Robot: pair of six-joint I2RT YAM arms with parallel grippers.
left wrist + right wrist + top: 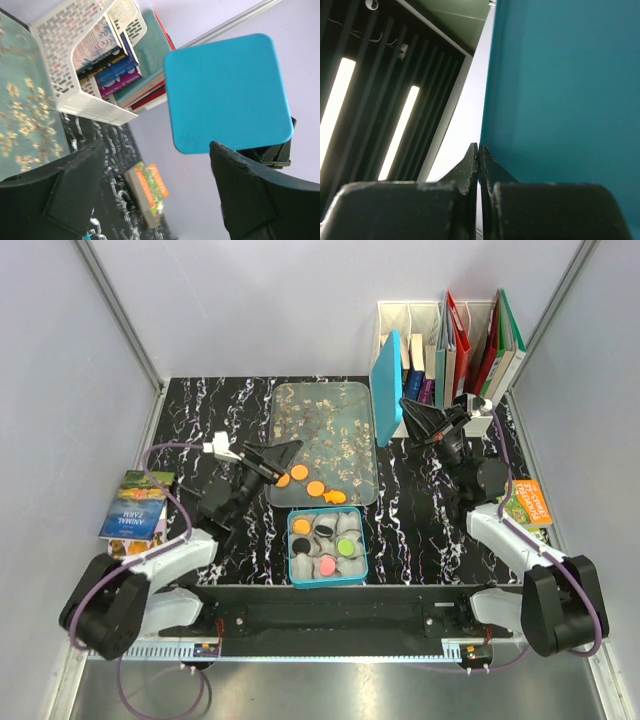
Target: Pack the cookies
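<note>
Several orange cookies (315,488) lie on the near left part of the floral tray (340,405). In front of it stands a teal tin (361,562) with grey paper cups that hold orange, black, green (346,546) and pink (326,565) cookies. My left gripper (288,462) (156,150) is open and empty, just left of the orange cookies on the tray. My right gripper (404,406) (478,146) is shut on the edge of the teal lid (386,390) (227,95) (565,90), which it holds upright in the air by the tray's right end.
A white rack (450,340) (90,60) with books and folders stands at the back right. A small orange book (527,502) (150,192) lies at the right edge, and a picture book (135,505) lies off the left edge. Grey walls close in three sides.
</note>
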